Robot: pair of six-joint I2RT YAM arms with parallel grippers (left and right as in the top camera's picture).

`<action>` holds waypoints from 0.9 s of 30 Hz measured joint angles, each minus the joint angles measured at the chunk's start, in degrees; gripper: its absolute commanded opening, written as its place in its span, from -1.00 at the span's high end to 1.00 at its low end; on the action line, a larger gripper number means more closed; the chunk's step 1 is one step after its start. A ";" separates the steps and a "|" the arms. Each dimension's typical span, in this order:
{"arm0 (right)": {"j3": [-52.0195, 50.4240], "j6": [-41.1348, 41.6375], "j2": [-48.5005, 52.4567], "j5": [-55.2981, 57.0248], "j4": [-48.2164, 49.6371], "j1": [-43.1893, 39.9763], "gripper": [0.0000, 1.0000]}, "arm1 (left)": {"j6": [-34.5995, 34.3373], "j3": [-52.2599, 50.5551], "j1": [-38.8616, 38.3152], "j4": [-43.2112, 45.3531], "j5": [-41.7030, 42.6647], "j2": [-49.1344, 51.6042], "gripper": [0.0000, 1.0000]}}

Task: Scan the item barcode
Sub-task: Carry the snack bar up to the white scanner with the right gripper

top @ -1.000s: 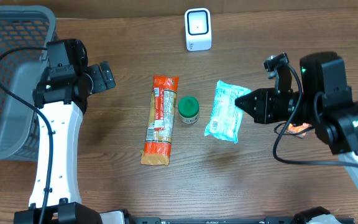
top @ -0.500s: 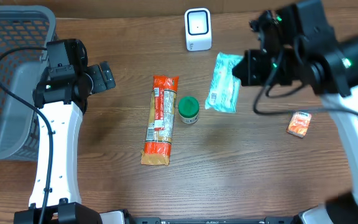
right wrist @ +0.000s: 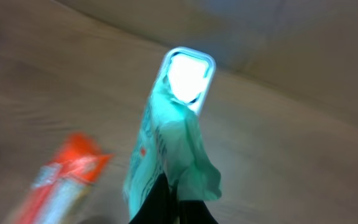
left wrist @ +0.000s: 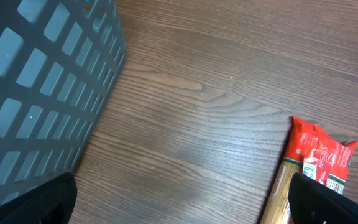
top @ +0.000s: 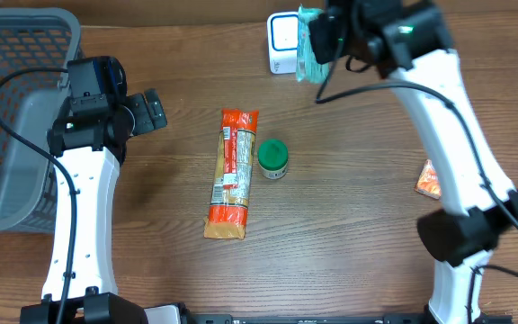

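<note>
- The teal packet [top: 308, 43] is up off the table [top: 358, 243], held just beside the right side of the white scanner [top: 281, 40] at the far edge. A second ago it lay flat just right of the green-lidded jar [top: 272, 158].
- In the right wrist view the packet hangs crumpled and blurred. Its top edge overlaps the scanner's glowing window.
- The right pincer [top: 325, 38] is closed tight on the packet. Its dark fingers [right wrist: 166, 202] pinch the packet's lower edge. A second ago this pincer sat low at the packet's right side; half a second ago it had the packet raised midway toward the scanner.
- The small orange packet [top: 427, 180] at the right, mostly covered by the arm a second ago, now shows beside the arm's white link.
- The long orange packet [top: 232, 175] and the green-lidded jar lie mid-table just beside each other, where they were.
- The left pincer [top: 154, 112] has its jaws spread wide with nothing between them. It sits above bare wood between the grey basket [top: 7, 135] and the long orange packet, unmoved.
</note>
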 measured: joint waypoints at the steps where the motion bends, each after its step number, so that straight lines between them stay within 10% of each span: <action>1: 0.00 -1.79 1.77 2.84 2.47 0.59 0.93 | 0.00 0.00 0.00 0.00 0.00 0.00 -0.99; 18: 0.07 -37.79 25.18 38.82 53.16 9.05 0.93 | 0.00 0.00 0.00 0.00 0.00 0.00 -1.00; 27: 0.07 -41.75 29.75 43.39 60.87 9.64 0.93 | 0.00 0.00 0.00 0.00 0.00 0.00 -1.00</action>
